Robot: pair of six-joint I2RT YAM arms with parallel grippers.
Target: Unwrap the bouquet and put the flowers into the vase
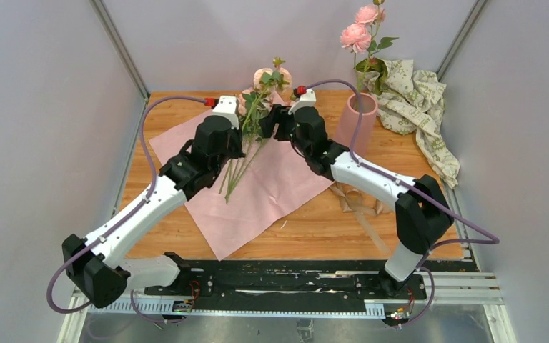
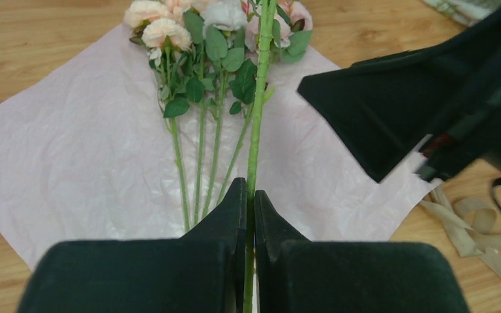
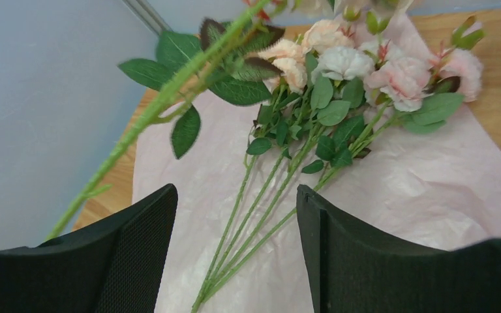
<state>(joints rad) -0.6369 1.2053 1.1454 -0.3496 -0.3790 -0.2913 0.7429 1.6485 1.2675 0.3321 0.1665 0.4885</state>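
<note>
The flowers [image 2: 202, 85] lie flat on the opened pink wrapping paper [image 1: 271, 193], blooms toward the far end of the table [image 1: 429, 214] and thin stems fanning back toward the arms. The paper is spread out as a crinkled sheet, so the bouquet is unwrapped, and none of the small peach-pink blooms is in the vase [image 1: 343, 132].

The left gripper [image 2: 250, 189] is clenched on a thick green stem [image 2: 258, 98]. Its two fingers pinch the stem low down, and the stem runs up across the small flowers' leaves in the left wrist view. From the right wrist it shows lifted off the paper at a slant, carrying larger dark leaves.

The right gripper [image 3: 235, 192] hangs above the paper beside the flowers with its fingers spread wide and nothing between them (the stems seen in the gap lie on the sheet below).

The pink vase stands upright at the far right, just beyond the right gripper, empty, and one tall stem with two larger pink blooms [image 1: 357, 36] stands behind it. Behind it sits crumpled cream-green patterned paper [image 1: 414, 100]. A loose tan ribbon [image 2: 470, 222] lies on the wood beside the sheet's right edge.
</note>
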